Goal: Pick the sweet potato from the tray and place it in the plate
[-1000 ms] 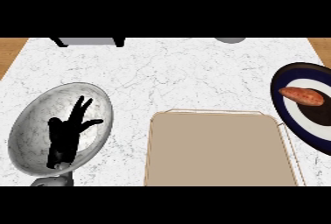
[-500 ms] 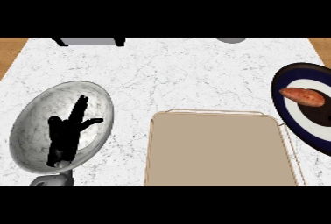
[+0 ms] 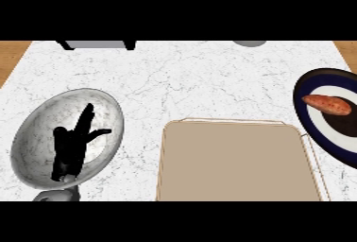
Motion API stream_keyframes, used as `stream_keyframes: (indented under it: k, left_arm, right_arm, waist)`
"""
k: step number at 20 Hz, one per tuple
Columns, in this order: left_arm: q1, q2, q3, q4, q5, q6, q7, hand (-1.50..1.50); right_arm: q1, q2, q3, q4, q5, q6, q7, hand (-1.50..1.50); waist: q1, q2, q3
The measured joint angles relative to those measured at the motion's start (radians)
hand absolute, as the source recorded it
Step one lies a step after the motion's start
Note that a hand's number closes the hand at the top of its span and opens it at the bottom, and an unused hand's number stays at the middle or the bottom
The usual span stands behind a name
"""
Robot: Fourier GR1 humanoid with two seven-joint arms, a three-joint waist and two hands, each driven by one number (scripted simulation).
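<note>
The sweet potato [image 3: 326,104] lies at about 3 o'clock in the head view, on the dark blue plate [image 3: 300,113] whose right side is cut by the view's edge; it is an orange-red, elongated piece slanting from upper left to lower right across the plate's pale ring, with its lower end towards the plate's dark middle. The beige tray [image 3: 237,165] sits at about 5 o'clock, a rounded rectangle with a thin raised rim, its lower part cut off by the view's bottom; its right rim comes just beside the plate's left edge at about 4 o'clock, and whether the two touch cannot be told. At about 8 o'clock is a shiny grey round dish [image 3: 35,137], well apart from the plate and near the tray's left rim. The left hand [image 3: 70,146] shows over this dish, black against it, with its fingers straight and held together, pointing towards 12 o'clock, and the thumb sticking out towards 3 o'clock; it holds nothing, and whether it touches the dish's surface cannot be told. Its grey forearm [image 3: 55,196] comes in from the lower edge at about 7 o'clock. The right hand is out of sight. All of this rests on a white marbled counter [image 3: 195,80]; at 11 o'clock a dark grey object [image 3: 97,45] is cut by the top edge, and at 1 o'clock a small grey round shape [image 3: 249,42] likewise
</note>
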Motion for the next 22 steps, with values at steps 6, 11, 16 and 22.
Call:
stream_keyframes:
  k: [6, 11, 16, 22]
  left_arm:
    - [0.012, -0.001, -0.002, -0.023, 0.002, -0.005, 0.011, 0.0]
    - [-0.009, -0.007, 0.001, -0.003, -0.006, 0.005, 0.01, 0.0]
    - [-0.001, -0.009, 0.0, -0.014, -0.002, -0.001, 0.015, 0.0]
    - [-0.008, -0.005, 0.005, -0.005, 0.004, -0.01, 0.011, 0.0]
  right_arm:
    - [0.037, -0.035, 0.002, 0.017, -0.021, -0.017, -0.006, -1.5]
    - [0.024, -0.094, -0.006, 0.164, -0.023, -0.032, -0.099, -1.5]
    - [0.006, -0.14, -0.012, 0.255, -0.036, -0.055, -0.135, -1.5]
    - [0.011, -0.188, -0.032, 0.33, -0.07, -0.049, -0.196, -1.5]
  waist:
    - [-0.003, 0.001, -0.002]
    - [0.001, 0.001, 0.0]
    - [0.002, 0.003, -0.001]
    - [0.003, 0.002, -0.001]
